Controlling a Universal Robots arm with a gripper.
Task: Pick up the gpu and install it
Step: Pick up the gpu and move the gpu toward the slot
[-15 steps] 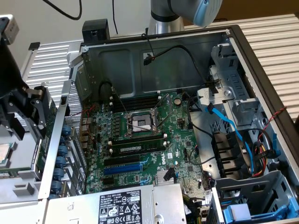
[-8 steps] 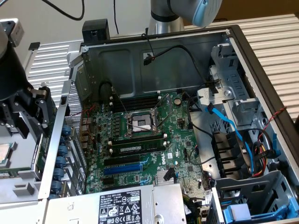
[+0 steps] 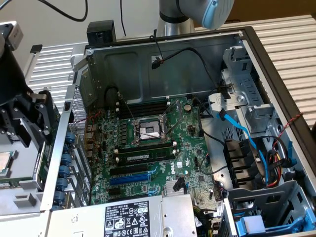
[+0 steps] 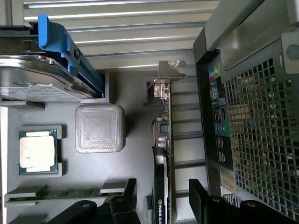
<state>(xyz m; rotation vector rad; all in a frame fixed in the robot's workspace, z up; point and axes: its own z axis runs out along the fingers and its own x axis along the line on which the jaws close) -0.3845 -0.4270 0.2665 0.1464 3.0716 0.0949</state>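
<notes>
The gpu (image 4: 163, 154) stands on its edge in a slot of the grey tray (image 4: 135, 93), with its metal bracket (image 4: 170, 70) at one end and its black heatsink side facing the tray's middle. My gripper (image 4: 161, 201) is open above it. One black finger (image 4: 124, 200) is on each side of the card, apart from it. In the exterior view my gripper (image 3: 34, 118) hangs over the tray at the exterior view's left, outside the open computer case (image 3: 148, 64). The green motherboard (image 3: 148, 143) lies inside the case.
The tray also holds a CPU (image 4: 38, 150), a grey ribbed block (image 4: 99, 127), a memory stick (image 4: 51, 193) and a hard drive in a blue caddy (image 4: 42, 70). The case's perforated rear wall (image 4: 261, 130) is close beside the gpu. Cables (image 3: 247, 138) and the power supply (image 3: 123, 217) crowd the case.
</notes>
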